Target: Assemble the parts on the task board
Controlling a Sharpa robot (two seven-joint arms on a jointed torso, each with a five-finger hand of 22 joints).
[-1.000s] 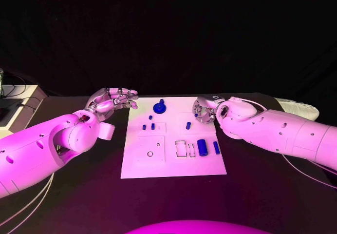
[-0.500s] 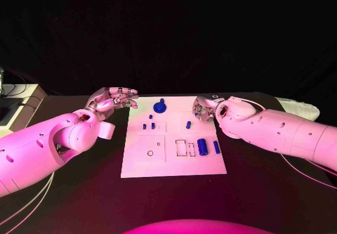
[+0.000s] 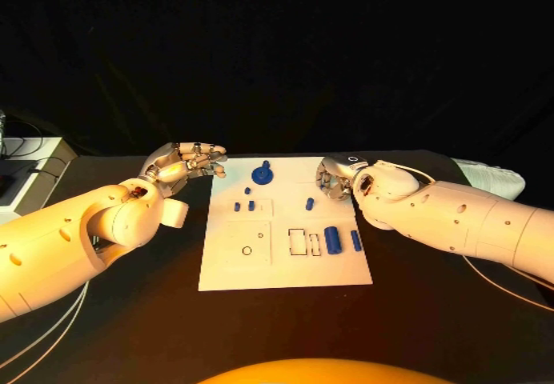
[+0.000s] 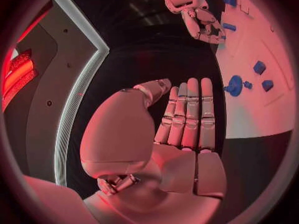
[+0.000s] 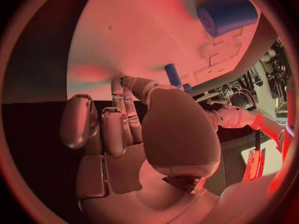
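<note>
while left hand (image 3: 185,166) hovers empty, fingers apart, beside task board (image 3: 287,268), right hand (image 3: 336,181) curls closed around a small blue part.

Blue parts (image 3: 332,240), white task board (image 3: 231,268)

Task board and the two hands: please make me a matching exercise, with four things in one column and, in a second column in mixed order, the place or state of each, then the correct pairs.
Things
1. left hand
2. right hand
3. round blue part with a knob
4. large blue cylinder

Places or states
A. lies on the nearer half of the task board, towards the robot's right
B. at the board's far right edge, fingers curled
C. at the far end of the board, near its middle
D. off the board, beside its far left corner, holds nothing

Pairs: 1-D, 2-B, 3-C, 4-A
</note>
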